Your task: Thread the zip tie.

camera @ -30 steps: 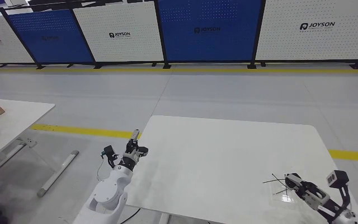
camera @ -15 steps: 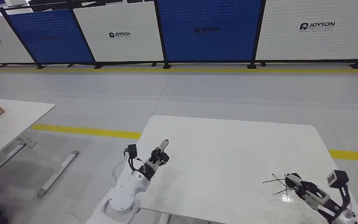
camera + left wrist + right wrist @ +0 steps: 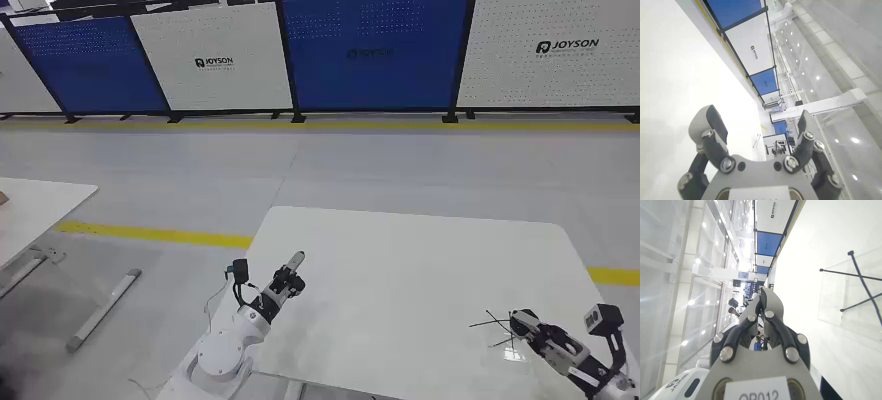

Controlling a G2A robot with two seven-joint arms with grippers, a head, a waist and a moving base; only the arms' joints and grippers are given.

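Several black zip ties lie crossed on a clear sheet near the white table's front right corner, and in the right wrist view the zip ties show their small square heads. My right gripper hovers right beside them; its own view shows the right gripper shut with nothing in it. My left gripper sits over the table's front left edge, far from the ties. Its wrist view shows the left gripper open and empty, with the zip ties tiny in the distance.
The white table is bare between the two arms. The clear sheet under the ties lies flat on it. A second white table stands off to the left across the floor.
My left arm swung from beyond the table's left edge rightward to over its front left edge, then crept slightly further. The right arm and the zip ties stayed put.
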